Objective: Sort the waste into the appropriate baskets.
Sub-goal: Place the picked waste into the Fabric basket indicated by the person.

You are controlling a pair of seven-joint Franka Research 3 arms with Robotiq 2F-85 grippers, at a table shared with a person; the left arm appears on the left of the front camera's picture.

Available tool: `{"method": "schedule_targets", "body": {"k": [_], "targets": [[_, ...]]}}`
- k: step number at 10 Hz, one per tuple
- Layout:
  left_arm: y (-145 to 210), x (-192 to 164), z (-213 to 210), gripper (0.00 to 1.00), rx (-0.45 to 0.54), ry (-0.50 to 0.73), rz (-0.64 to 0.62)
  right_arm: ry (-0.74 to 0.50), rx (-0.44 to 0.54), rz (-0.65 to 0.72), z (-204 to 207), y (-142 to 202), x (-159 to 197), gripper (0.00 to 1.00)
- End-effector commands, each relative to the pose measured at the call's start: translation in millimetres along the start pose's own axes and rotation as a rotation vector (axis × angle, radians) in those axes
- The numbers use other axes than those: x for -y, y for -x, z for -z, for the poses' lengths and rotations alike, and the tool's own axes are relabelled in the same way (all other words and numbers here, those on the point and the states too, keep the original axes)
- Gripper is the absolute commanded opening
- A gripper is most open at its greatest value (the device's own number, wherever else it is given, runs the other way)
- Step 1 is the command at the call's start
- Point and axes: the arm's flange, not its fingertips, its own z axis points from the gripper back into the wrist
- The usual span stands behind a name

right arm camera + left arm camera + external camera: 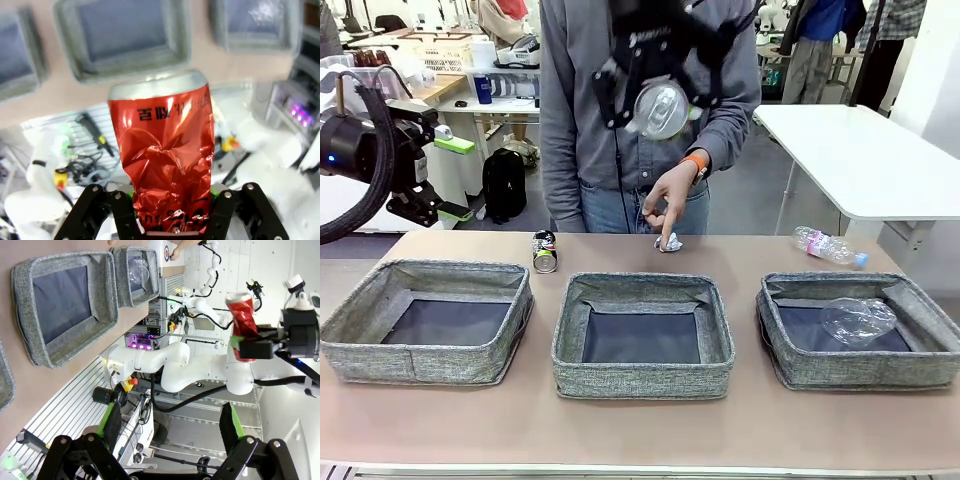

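The right fingers (121,212) are clamped on the crumpled end of the red can (162,165), held high above the middle basket (642,378), while the left fingers (111,422) gape empty far to its left; dropped from there, the dented can may bounce out or hit the person's hand (670,200) behind the basket.

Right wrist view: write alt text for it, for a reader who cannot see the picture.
A dented red can, clamped at one end in the right gripper, rises through the middle of the picture. Beyond it, blurred, three grey baskets sit in a row on a tan table.
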Motion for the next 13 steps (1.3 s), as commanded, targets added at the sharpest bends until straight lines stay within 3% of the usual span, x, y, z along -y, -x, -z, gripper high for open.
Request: {"method": "schedule_targets", "body": {"k": [1,5,8,13], "targets": [[1.9,3.1,-0.9,1.00,-0.006,-0.004,-0.007,-0.080,0.005,-0.189,79.1,-8.0,-0.1,0.16],[1.9,3.1,-0.9,1.00,-0.006,-0.004,-0.007,-0.082,-0.066,-0.186,193.7,-15.4,-5.1,0.16],[1.9,3.1,-0.9,1.00,-0.006,-0.004,-0.007,-0.109,-0.118,-0.158,220.5,-24.9,-0.7,0.16],[1.9,3.1,-0.9,1.00,-0.006,-0.004,-0.007,-0.151,-0.073,-0.089,221.7,-35.4,9.5,0.16]]}}
